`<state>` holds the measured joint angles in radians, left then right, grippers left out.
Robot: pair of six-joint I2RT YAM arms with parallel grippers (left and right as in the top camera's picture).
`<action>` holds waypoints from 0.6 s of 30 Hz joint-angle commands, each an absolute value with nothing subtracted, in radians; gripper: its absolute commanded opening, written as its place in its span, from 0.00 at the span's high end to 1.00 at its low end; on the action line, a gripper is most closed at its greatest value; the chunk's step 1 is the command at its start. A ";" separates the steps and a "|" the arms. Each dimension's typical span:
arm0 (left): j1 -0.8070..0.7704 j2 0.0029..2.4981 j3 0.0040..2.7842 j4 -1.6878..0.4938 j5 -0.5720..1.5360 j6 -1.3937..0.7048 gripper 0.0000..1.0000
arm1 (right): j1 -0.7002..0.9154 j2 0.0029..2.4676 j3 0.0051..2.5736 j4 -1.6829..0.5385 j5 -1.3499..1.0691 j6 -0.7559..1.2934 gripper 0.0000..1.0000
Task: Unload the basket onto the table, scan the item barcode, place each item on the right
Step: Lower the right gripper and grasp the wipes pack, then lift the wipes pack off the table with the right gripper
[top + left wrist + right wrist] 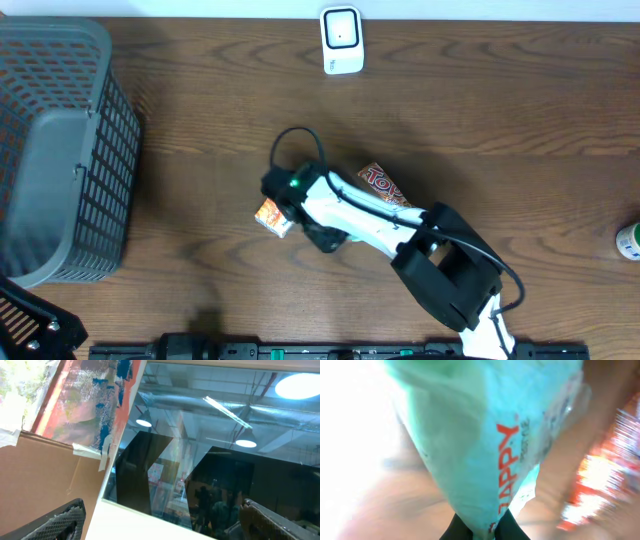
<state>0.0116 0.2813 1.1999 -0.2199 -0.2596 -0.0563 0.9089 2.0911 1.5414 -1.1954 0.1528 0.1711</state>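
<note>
Grasp step: right gripper (pixel 480 529) clamped on pale-green plastic packet (pixel 495 435).
Next, likely: lift, then present to white plastic scanner (pixel 341 40).

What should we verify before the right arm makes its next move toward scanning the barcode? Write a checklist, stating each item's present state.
1. Right pincer shut on the pale green packet: ok.
2. Barcode facing outward: cannot tell; only red lettering shows.
3. Packet lifted off the table: cannot tell.
4. Scanner in view and uncovered: ok.
5. Left pincer open, holding nothing: ok.
</note>
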 commanded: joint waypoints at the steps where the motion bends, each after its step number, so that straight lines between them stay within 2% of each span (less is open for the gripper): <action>1: 0.014 0.270 1.195 -0.215 -0.243 -0.066 0.02 | 0.880 1.984 1.616 -1.214 -0.237 0.008 0.99; 4: 0.014 0.270 1.195 -0.216 -0.243 -0.066 0.02 | 0.828 1.935 1.618 -1.241 -0.436 -0.068 0.99; 9: 0.014 0.270 1.195 -0.216 -0.243 -0.066 0.02 | 0.731 1.937 1.601 -1.253 -0.605 -0.130 0.99; 14: 0.014 0.270 1.195 -0.216 -0.243 -0.066 0.02 | 0.635 1.966 1.533 -1.214 -0.893 -0.293 0.99; 18: 0.014 0.270 1.195 -0.216 -0.243 -0.066 0.02 | 0.580 2.009 1.480 -1.154 -0.966 -0.296 0.99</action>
